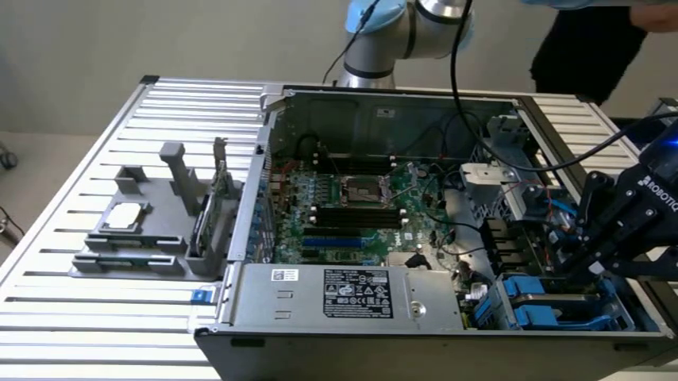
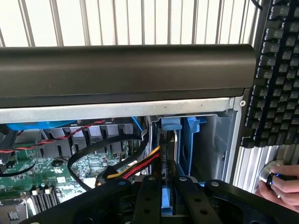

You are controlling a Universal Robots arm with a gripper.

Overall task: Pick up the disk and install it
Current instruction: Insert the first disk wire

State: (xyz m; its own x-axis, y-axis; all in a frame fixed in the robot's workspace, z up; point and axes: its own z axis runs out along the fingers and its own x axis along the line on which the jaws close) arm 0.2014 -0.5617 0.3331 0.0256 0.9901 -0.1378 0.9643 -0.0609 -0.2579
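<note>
Hand (image 2: 168, 183) pinching disk (image 2: 167, 201) edge-on, at blue drive bay (image 2: 194, 140), inside open computer case (image 2: 117, 109)

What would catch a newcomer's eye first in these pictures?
The open computer case on the slatted table, its green motherboard bare in the middle. At the exterior view's right the black gripper reaches into the blue drive bays, clamped on the disk held edge-on. A silver power-supply box lies along the case's side nearest that camera.

Blue-framed disk (image 2: 167, 198); green motherboard (image 1: 307, 202); black keyboard (image 2: 280, 70); red-yellow wires (image 2: 140, 164).
</note>
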